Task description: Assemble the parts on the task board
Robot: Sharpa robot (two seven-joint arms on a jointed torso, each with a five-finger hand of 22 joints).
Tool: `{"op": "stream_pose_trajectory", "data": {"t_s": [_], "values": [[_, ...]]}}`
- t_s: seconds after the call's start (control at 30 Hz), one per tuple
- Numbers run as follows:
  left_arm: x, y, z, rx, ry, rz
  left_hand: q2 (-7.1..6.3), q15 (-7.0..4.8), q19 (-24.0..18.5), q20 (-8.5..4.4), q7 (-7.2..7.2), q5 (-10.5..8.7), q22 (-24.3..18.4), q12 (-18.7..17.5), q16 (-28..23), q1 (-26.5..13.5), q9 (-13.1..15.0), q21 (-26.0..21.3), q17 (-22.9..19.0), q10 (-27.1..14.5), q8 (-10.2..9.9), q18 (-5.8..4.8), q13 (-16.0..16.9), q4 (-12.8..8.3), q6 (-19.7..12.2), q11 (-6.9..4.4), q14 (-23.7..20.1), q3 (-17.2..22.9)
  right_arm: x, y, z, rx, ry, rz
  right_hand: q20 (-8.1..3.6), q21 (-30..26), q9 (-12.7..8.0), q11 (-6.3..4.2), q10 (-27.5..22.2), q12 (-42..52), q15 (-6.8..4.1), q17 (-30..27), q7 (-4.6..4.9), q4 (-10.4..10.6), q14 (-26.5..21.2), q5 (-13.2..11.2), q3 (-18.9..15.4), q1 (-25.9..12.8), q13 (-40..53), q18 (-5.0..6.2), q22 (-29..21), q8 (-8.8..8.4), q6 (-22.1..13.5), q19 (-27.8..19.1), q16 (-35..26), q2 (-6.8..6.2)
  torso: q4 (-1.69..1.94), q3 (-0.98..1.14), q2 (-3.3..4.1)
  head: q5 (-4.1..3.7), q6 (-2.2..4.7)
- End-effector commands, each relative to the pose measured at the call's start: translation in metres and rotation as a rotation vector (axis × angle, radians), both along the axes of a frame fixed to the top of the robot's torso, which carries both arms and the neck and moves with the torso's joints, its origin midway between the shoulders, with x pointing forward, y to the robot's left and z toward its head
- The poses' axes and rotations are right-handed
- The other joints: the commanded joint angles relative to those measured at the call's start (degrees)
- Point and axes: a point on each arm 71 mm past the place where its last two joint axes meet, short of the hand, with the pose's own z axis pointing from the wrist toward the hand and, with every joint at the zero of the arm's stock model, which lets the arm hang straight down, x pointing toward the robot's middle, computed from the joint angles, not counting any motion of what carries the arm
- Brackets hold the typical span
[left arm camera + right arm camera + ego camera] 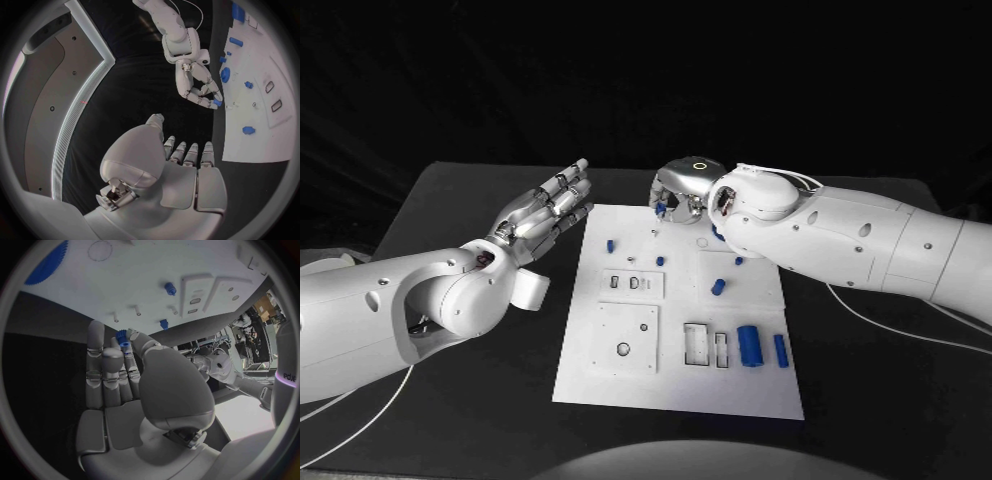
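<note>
The white task board [678, 385] lies in the middle of the black table. My right hand [684, 188] hovers over the board's far edge and pinches a small blue part [123, 338] between thumb and fingertips; the same part [216, 102] shows at its fingertips in the left wrist view. My left hand [545, 211] floats beside the board's far left edge, fingers straight and apart, holding nothing. Loose blue parts lie on the board: a peg [612, 244], a short piece [718, 287], a large cylinder [750, 345] and a slimmer one [782, 350]. A blue gear [47, 262] sits near the far edge.
Raised white blocks with slots and holes [633, 284] [625, 338] occupy the board's left half, with rectangular recesses [697, 343] beside them. Small white pins [115, 316] stand near the far edge. Cables trail on the table by each arm.
</note>
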Motion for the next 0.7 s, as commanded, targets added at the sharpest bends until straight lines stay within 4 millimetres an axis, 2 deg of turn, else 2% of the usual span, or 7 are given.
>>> {"op": "stream_pose_trajectory", "data": {"t_s": [0.03, 0.2, 0.43, 0.7], "values": [[-0.0003, -0.0029, 0.0009, -0.015, -0.004, -0.021, 0.13, 0.3, 0.0, 0.49, 0.13, 0.4, -0.06, -0.18, -0.21, 0.64, 0.04, -0.19, -0.08, 0.15, 0.25, 0.52, 0.07, -0.38, 0.39, 0.17, -0.06, 0.06, 0.0023, -0.0001, -0.0054, 0.0, 0.031, -0.001, -0.02, 0.28, -0.07, -1.72, 1.7, -0.21, 0.2, -0.06, 0.05, -0.02, -0.4, 0.17, 0.4, 1.0, 0.22, 0.03, 0.07, -0.34, -0.57, -0.4, -0.22, 0.28, 0.06, -0.05, -0.05, 0.05, -0.11], [0.0, -0.0032, 0.0007, -0.02, 0.0, -0.02, 0.15, 0.36, 0.01, 0.54, 0.18, 0.52, -0.05, -0.17, -0.21, 0.67, 0.04, -0.19, -0.08, 0.17, 0.28, 0.5, 0.08, -0.5, 0.44, 0.23, -0.06, 0.12, 0.0065, -0.0018, -0.0105, -0.008, 0.04, -0.017, 0.01, 0.34, -0.07, -1.72, 1.75, -0.26, 0.21, -0.2, 0.06, -0.04, -0.5, 0.16, 0.53, 1.05, 0.24, 0.04, 0.18, -0.43, -0.64, -0.53, -0.34, 0.26, -0.13, -0.06, -0.09, 0.16, -0.2], [0.0006, -0.0052, 0.0005, -0.023, 0.0, -0.024, 0.19, 0.45, 0.04, 0.61, 0.28, 0.67, -0.03, -0.16, -0.21, 0.72, 0.06, -0.16, -0.08, 0.2, 0.31, 0.47, 0.1, -0.68, 0.52, 0.37, -0.06, 0.22, 0.0094, -0.0034, -0.0131, -0.012, 0.042, -0.028, 0.16, 0.65, -0.15, -1.52, 1.24, -0.89, 0.36, -0.22, 0.18, -0.03, -0.82, 0.13, 1.02, 1.03, 0.22, 0.06, 0.75, -0.98, -1.22, -1.1, -0.43, -0.02, -0.1, 0.01, -0.13, 0.09, -0.18], [0.0009, -0.0051, 0.0003, -0.024, -0.001, -0.02, 0.21, 0.46, 0.04, 0.63, 0.33, 0.73, -0.04, -0.16, -0.21, 0.74, 0.06, -0.17, -0.08, 0.19, 0.32, 0.47, 0.09, -0.74, 0.53, 0.4, -0.06, 0.25, 0.0099, -0.0032, -0.014, -0.006, 0.036, -0.027, 0.27, 1.04, -0.26, -1.42, 0.5, -1.5, 0.42, -0.1, 0.19, -0.03, -0.95, 0.09, 1.52, 1.07, 0.22, 0.11, 1.34, -1.58, -1.93, -1.51, -0.32, -0.21, -0.1, -0.02, -0.11, -0.01, -0.13]]}}
